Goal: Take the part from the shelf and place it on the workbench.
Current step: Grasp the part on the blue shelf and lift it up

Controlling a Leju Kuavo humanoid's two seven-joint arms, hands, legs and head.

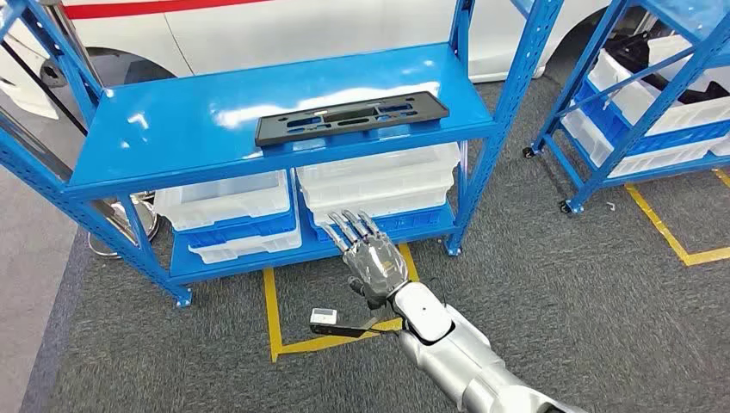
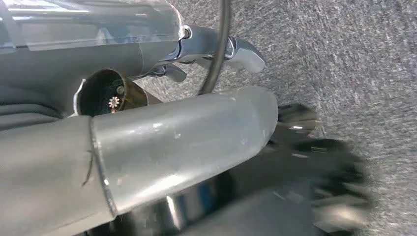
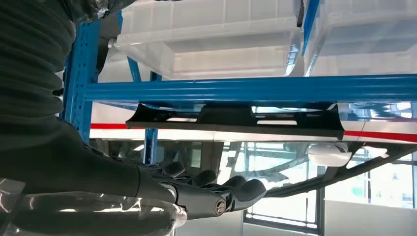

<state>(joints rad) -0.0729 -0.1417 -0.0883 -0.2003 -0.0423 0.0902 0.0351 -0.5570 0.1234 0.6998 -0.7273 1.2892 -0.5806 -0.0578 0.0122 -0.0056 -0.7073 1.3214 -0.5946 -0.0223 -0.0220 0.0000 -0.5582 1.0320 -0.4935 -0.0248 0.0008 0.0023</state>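
Observation:
The part (image 1: 351,117) is a flat black plastic panel with slots, lying along the front edge of the blue shelf's (image 1: 172,129) upper level. My right hand (image 1: 372,254) is stretched out in front of it, about level with the upper shelf, fingers straight and apart, holding nothing. From the right wrist view the part (image 3: 236,118) is seen from the front, upside down, overhanging the blue shelf edge (image 3: 246,88), with my right hand (image 3: 147,187) in front of it. My left hand (image 2: 319,162) hangs over grey carpet, its dark fingers blurred and spread, nothing in them.
White plastic bins (image 1: 224,202) (image 1: 379,185) fill the lower tier behind my right hand. A second blue rack (image 1: 637,112) with white bins stands to the right. Yellow tape (image 1: 272,310) marks the grey carpet. A white car (image 1: 258,26) is parked behind the shelf.

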